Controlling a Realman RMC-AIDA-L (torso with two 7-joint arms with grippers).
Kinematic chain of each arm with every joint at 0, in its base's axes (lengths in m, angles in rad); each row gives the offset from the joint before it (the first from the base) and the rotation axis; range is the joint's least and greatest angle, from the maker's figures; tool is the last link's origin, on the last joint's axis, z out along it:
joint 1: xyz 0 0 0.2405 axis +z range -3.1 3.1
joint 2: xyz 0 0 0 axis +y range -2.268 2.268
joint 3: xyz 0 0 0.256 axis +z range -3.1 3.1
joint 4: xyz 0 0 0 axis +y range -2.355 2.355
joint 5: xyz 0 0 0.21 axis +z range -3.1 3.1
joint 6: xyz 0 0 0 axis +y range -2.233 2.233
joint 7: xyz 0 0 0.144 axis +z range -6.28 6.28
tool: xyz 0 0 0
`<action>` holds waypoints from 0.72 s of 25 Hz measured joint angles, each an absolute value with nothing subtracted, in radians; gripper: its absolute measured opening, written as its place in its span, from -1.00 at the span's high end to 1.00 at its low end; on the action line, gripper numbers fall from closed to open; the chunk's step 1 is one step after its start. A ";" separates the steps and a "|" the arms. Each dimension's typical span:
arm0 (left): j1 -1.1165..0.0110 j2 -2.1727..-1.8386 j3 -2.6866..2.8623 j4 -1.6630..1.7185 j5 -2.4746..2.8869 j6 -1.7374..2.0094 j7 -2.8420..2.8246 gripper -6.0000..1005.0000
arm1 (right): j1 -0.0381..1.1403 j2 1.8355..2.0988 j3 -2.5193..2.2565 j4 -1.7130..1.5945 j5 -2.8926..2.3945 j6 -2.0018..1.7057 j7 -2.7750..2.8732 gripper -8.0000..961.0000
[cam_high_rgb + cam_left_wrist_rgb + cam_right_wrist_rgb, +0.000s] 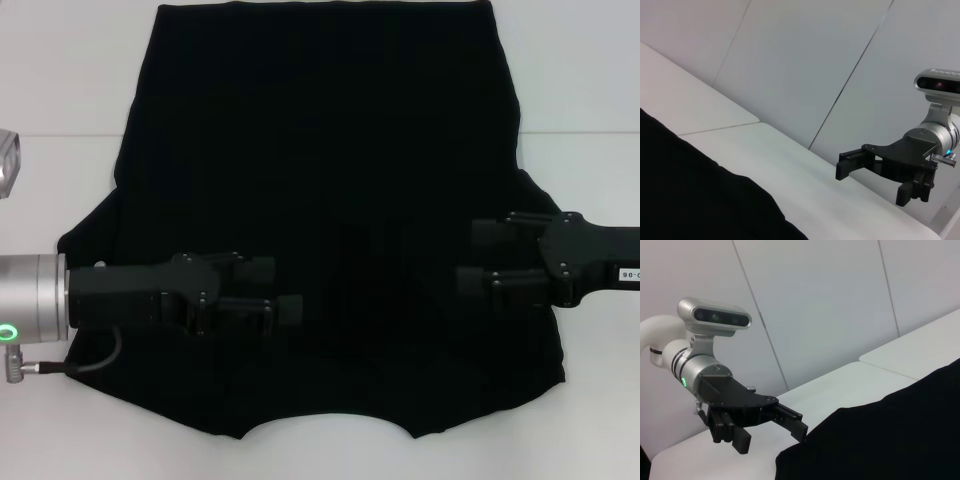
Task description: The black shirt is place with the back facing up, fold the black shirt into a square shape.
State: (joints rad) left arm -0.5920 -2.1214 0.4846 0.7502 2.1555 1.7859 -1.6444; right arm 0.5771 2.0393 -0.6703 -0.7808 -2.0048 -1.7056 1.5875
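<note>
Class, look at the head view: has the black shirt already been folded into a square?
No, the black shirt lies spread flat on the table, sleeves out, unfolded.

The shirt [330,190] runs up to the head view's top edge, its hem just inside. Black fingers of the left gripper [280,292] and right gripper [470,256] merge with the black cloth, but they do not touch it. Both wrist views crop the shirt.

Wide gap between left hand [282,292] and right hand [468,257] (above black shirt [330,180]); table [60,100] margins open.
</note>
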 joint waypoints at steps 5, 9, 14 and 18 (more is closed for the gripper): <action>-0.591 -2.118 0.450 0.749 2.159 1.769 -1.644 -0.83 | 0.583 2.043 -0.670 -0.781 -2.004 -1.700 1.589 -0.90; -0.587 -2.112 0.392 0.749 2.162 1.747 -1.653 -0.83 | 0.591 2.052 -0.666 -0.780 -2.001 -1.694 1.594 -0.90; -0.575 -2.094 0.329 0.755 2.192 1.621 -1.761 -0.83 | 0.612 2.073 -0.669 -0.776 -2.000 -1.674 1.598 -0.90; -0.573 -2.083 0.283 0.762 2.239 1.507 -1.857 -0.83 | 0.634 2.084 -0.665 -0.765 -2.000 -1.668 1.600 -0.90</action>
State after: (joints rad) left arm -0.5728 -2.0826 0.2832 0.7623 2.2387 1.5075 -1.8570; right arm 0.6338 2.0837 -0.6652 -0.7649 -2.0001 -1.6675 1.5997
